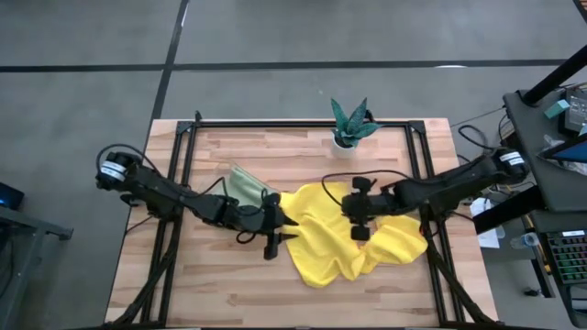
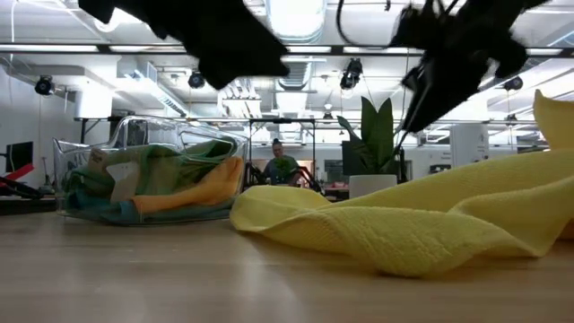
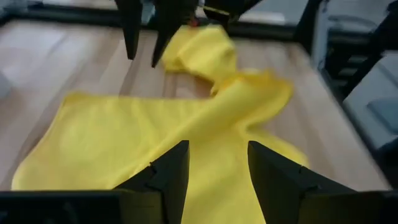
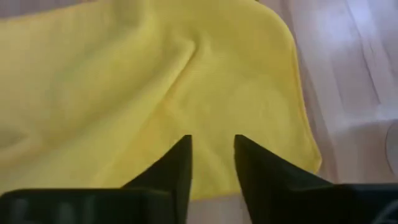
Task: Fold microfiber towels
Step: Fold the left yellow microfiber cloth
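Note:
One yellow microfiber towel [image 1: 353, 240] lies crumpled on the wooden table, right of the middle, with raised folds [image 2: 404, 229]. My left gripper [image 3: 217, 168] hovers open over the towel's left part, pointing toward the table's right edge [image 1: 286, 222]. My right gripper [image 4: 211, 155] is closing above the towel near one of its rounded corners, slanting down [image 1: 351, 218]. In the low view both grippers [image 2: 224, 40] [image 2: 448, 67] stay clear above the cloth. Other towels, green and orange, lie heaped in a clear tray [image 2: 152, 179].
The clear tray [image 1: 243, 186] stands just behind my left gripper, toward the far left. A small plant in a white pot [image 1: 348, 128] stands at the far edge. Bare wood lies along the near edge and at the left. A person shows far off in the room.

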Robot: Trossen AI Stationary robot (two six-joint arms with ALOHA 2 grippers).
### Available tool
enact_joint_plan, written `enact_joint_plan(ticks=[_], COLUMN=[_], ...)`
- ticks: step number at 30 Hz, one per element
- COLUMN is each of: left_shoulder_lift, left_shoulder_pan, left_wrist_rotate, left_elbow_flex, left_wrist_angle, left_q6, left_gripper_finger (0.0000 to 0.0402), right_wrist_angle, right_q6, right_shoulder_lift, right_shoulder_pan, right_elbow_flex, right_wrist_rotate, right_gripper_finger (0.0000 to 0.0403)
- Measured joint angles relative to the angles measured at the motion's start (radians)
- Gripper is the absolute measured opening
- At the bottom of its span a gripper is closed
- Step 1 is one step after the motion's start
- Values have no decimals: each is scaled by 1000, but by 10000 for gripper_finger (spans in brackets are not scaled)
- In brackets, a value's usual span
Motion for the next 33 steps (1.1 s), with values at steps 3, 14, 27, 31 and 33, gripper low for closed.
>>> enact_joint_plan(ticks=[3,14,27,31,33], left_shoulder_lift=[33,69,31,30,30], left_shoulder_pan=[12,19,18,18,18], left_wrist_rotate=[-1,-36,-41,-41,-42], left_elbow_flex=[-1,8,3,3,3], left_wrist_angle=[-1,-3,-8,-8,-8], left_q6=[0,101,108,133,134], left_gripper_finger=[148,148,148,148,148], right_wrist_angle=[137,359,296,247,234], right_q6=[-71,-169,-178,-182,-192], right_shoulder_lift=[50,285,340,340,339], right_shoulder_pan=[-53,-273,-368,-404,-421], right_elbow_flex=[-50,-93,-88,-86,-86], right_wrist_rotate=[-3,-91,-137,-134,-133], right_gripper_finger=[68,9,9,9,9])
